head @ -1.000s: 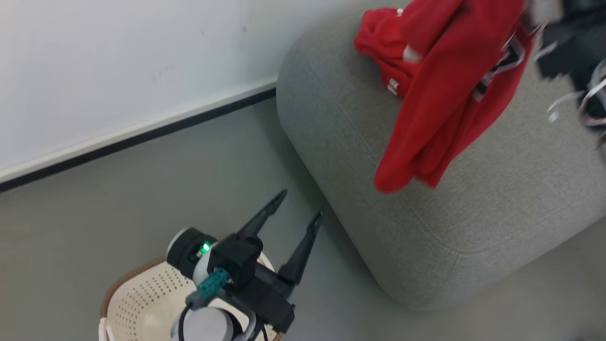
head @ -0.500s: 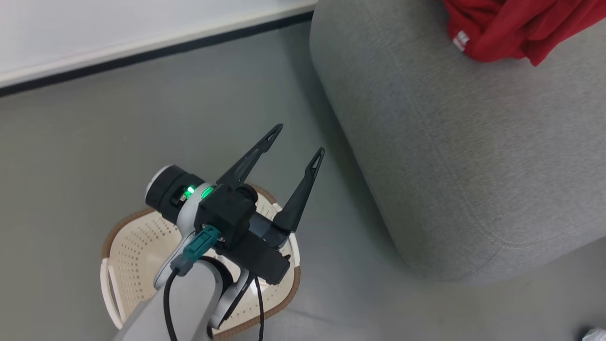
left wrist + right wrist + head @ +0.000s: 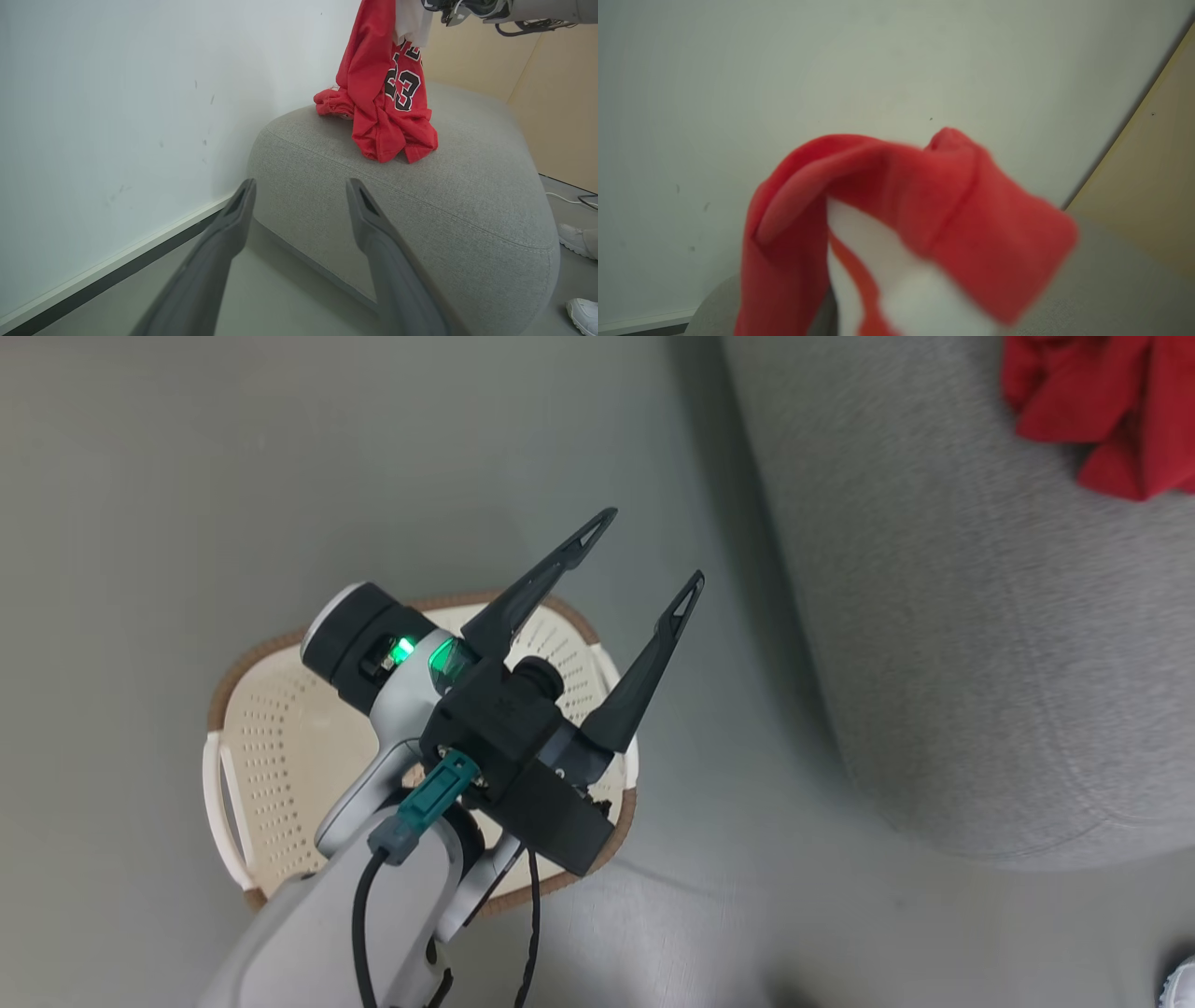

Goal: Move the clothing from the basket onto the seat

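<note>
- As the head camera tips down toward the floor point(image 3: 140, 476), your left pincer point(image 3: 651, 546) stays spread wide and empty above the basket point(image 3: 271, 737). The shift across the picture is the camera's, not the basket's.
- What shows of the basket's perforated bottom is bare. The left arm point(image 3: 373, 896) hides part of it, so you cannot yet call it emptied.
- Beyond the basket, across a strip of floor, stands the seat point(image 3: 934, 616), its rounded flank near the basket but apart from it.
- A second ago the clothing point(image 3: 387, 107) swung blurred over the seat. Now, in the left wrist view, the red numbered jersey point(image 3: 397, 88) hangs from above with its lower folds bunched on the cushion top, touching a second red piece point(image 3: 334, 103) lying there.
- Farthest off, your right pincer point(image 3: 446, 10) remains clamped on the jersey's upper end, red and white cloth crowding its own camera.
- By the look of it, the jersey has landed but is not released. Opening the right pincer appears to be the step left.
</note>
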You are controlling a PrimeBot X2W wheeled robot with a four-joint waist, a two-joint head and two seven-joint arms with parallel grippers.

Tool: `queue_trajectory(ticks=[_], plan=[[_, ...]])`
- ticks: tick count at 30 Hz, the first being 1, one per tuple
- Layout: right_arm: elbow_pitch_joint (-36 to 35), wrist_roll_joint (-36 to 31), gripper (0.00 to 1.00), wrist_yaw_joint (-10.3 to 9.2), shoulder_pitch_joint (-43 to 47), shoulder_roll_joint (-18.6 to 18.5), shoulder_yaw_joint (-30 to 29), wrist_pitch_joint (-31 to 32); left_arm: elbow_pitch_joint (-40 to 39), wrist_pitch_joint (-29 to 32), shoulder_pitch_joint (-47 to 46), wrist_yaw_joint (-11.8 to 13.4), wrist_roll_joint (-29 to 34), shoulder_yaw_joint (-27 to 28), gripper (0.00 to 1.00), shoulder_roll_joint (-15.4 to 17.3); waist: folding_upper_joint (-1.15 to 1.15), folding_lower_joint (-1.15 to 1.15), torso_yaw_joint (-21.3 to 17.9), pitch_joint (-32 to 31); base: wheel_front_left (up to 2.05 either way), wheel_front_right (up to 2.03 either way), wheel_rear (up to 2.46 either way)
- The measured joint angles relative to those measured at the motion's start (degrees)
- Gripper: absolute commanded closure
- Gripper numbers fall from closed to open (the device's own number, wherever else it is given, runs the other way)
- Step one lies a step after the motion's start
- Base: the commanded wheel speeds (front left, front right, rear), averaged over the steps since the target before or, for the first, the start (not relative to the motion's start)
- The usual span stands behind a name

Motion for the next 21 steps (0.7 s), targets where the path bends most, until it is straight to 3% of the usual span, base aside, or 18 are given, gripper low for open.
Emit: queue_trajectory(ticks=[8, 17, 18, 20, 21], plan=[[6.55, -1.12, 1.0, -1.65, 0.56, 2.02, 0.89, -0.04, 0.27, 0.33, -2.09, -0.47, 1.37, -0.21, 0.0, 0.2, 0.0, 0.0, 1.99, 5.54, 0.0, 0.0, 0.0], [12.35, -1.51, 1.0, -1.68, 1.87, 4.58, 1.71, 0.35, 2.01, -0.07, -2.1, -0.54, 1.54, -0.13, 0.0, 1.33, 0.0, -0.01, 2.71, 7.31, 0.0, 0.0, 0.0], [12.68, -1.51, 0.94, -1.64, 1.87, 4.69, 1.77, 0.03, 2.21, -0.1, -2.1, -0.54, 1.54, -0.08, 0.0, 1.53, 0.0, -0.01, 2.58, 7.18, 0.0, 0.0, 0.0], [13.13, -1.51, 0.57, -1.55, 1.88, 5.17, 2.05, -0.37, 2.69, -0.4, -2.1, -0.54, 1.54, 0.15, 0.0, 1.83, -0.01, -0.01, 2.24, 6.87, 0.0, 0.0, 0.0], [13.23, -1.51, 0.18, -1.25, 1.97, 5.56, 2.21, -0.77, 2.93, -0.54, -2.08, -0.54, 1.54, 0.23, 0.0, 1.98, 0.0, -0.01, 2.03, 6.68, 0.0, 0.0, 0.0]])
